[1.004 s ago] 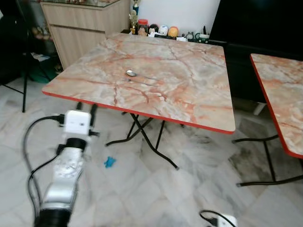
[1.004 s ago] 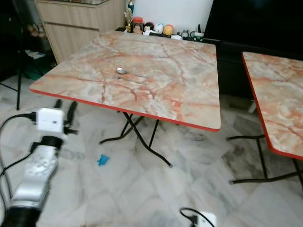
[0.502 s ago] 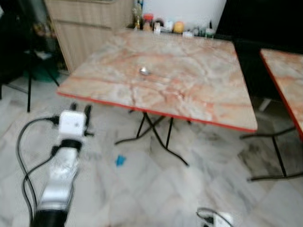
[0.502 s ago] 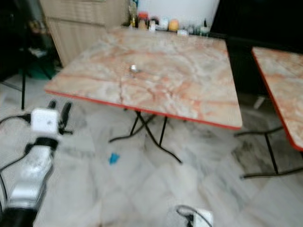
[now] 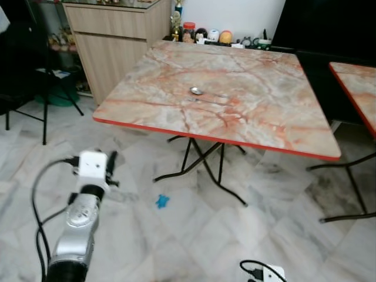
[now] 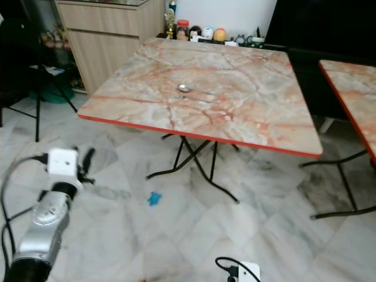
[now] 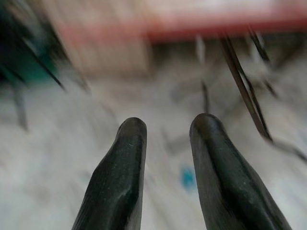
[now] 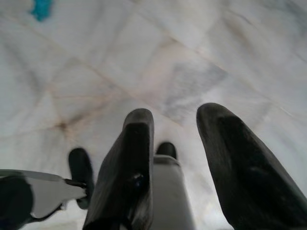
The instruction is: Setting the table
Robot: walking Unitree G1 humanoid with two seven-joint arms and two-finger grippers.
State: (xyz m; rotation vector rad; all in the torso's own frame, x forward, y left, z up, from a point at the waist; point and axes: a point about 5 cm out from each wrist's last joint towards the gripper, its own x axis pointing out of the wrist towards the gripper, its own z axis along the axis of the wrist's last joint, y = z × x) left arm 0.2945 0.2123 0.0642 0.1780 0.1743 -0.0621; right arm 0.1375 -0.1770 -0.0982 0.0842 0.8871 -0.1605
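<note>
A metal spoon [image 5: 196, 91] lies near the middle of the marble-topped folding table [image 5: 264, 123], its handle pointing to the right. My left gripper [image 7: 168, 127] is held at about table-top height, in front of the table's near left corner. It is open, with nothing between its black fingers [image 7: 125, 158]. Its white wrist box [image 5: 93, 164] is at the lower left of the left eye view. My right gripper [image 8: 175, 115] is open and points down at the marble floor.
A second marble table [image 5: 358, 88] stands to the right. A wooden cabinet [image 5: 111, 35] and a black chair [image 5: 32, 76] are at the left. Jars and figurines [image 5: 205, 35] line the back wall. A small blue object [image 5: 162, 201] lies on the floor by the table's legs [image 5: 202, 170].
The whole view has shifted and was blurred half a second ago, so the camera moved. Table and spoon lie as before. My left arm has moved down and sideways.
</note>
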